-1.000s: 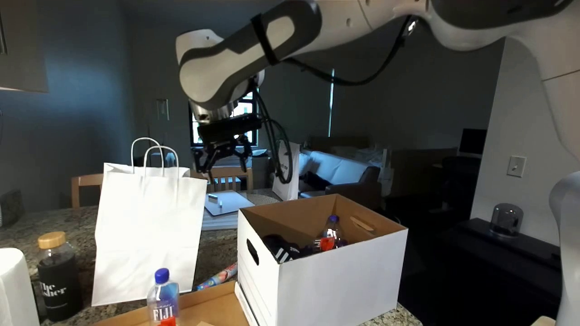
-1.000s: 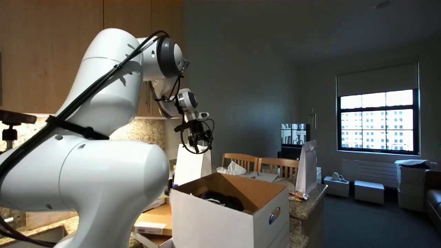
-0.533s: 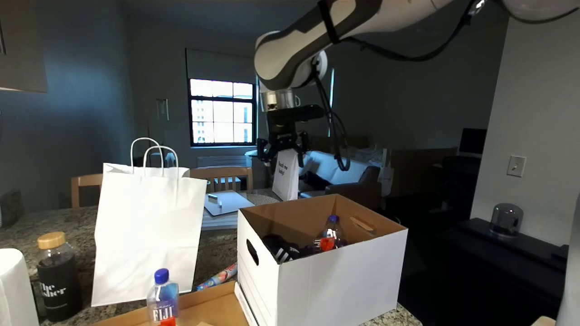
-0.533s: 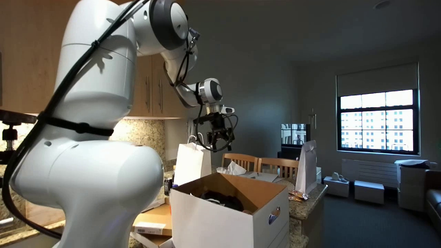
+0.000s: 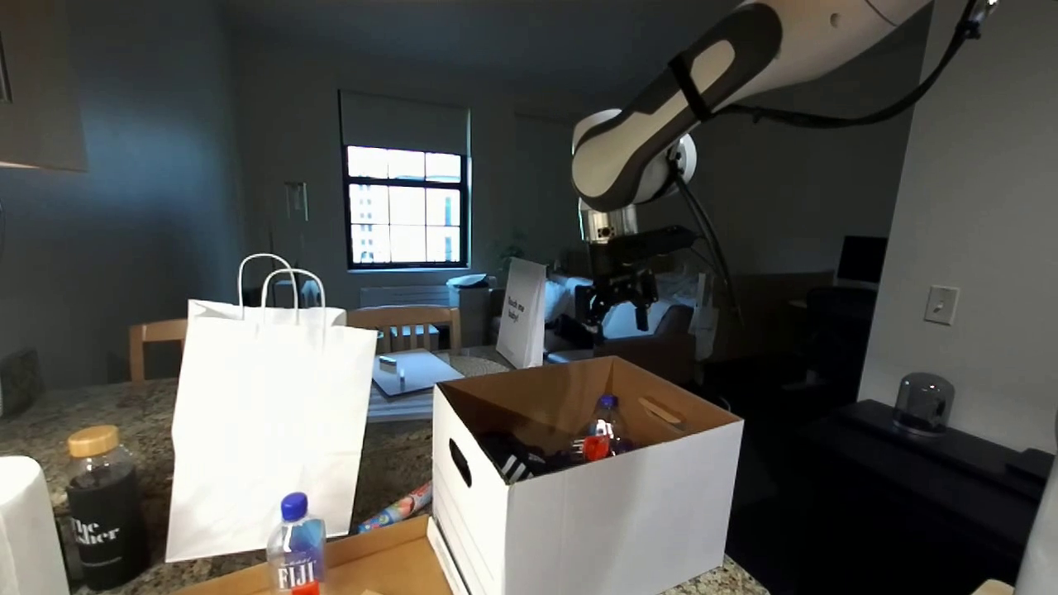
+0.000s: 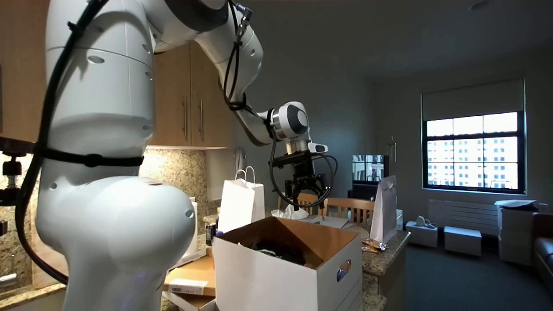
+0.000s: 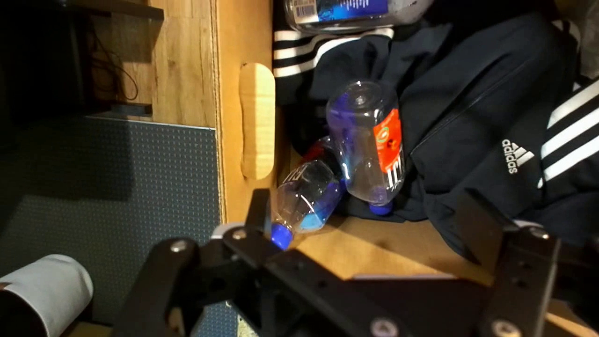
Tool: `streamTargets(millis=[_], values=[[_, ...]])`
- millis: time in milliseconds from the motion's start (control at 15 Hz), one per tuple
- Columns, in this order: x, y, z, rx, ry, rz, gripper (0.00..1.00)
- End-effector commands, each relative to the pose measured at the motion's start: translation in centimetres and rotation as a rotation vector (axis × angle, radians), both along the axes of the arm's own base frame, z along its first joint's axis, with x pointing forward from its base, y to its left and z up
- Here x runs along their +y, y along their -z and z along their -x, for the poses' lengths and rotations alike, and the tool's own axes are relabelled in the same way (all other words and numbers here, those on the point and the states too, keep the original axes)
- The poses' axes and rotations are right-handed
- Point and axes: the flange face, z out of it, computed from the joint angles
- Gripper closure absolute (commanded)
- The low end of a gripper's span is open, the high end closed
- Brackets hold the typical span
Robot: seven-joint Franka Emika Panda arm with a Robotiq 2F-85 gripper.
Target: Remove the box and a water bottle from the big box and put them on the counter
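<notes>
My gripper [image 7: 369, 206] hangs open above the big box [image 5: 612, 529], pointing down, with nothing held. Inside that white carton, on dark clothing, a clear water bottle [image 7: 365, 145] with blue cap and red label lies in view between the fingers, farther down. A second bottle [image 7: 306, 196] leans near the wall with the hand-hole, its cap partly behind one finger. Another lies sideways [image 7: 355, 9] at the view's top edge. A similar bottle [image 5: 296, 545] stands outside the carton. The counter [image 6: 380, 259] is speckled stone here. Whether the flat brown box [image 6: 194, 274] is the task's box I cannot tell.
A white paper bag [image 5: 264, 430] with handles and a dark jar [image 5: 106, 504] stand beside the carton. Farther back is another white bag [image 6: 384, 211]. Dark clothing [image 7: 458, 89] fills much of the carton. The carton's walls rise around its contents.
From near the white handled bag, my open gripper has swung across to above the big box, dropping lower over the last half second. The carton and bottles have stayed put.
</notes>
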Motion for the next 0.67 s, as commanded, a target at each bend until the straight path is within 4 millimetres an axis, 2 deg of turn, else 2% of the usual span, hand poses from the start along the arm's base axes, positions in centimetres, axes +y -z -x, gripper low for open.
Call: streamTargets(millis=[0,600], values=[[0.07,0.16,0.09,0.005,-0.004,0.000,0.00],[0.58,0.06,0.16,0.003,-0.014,0.000,0.00]])
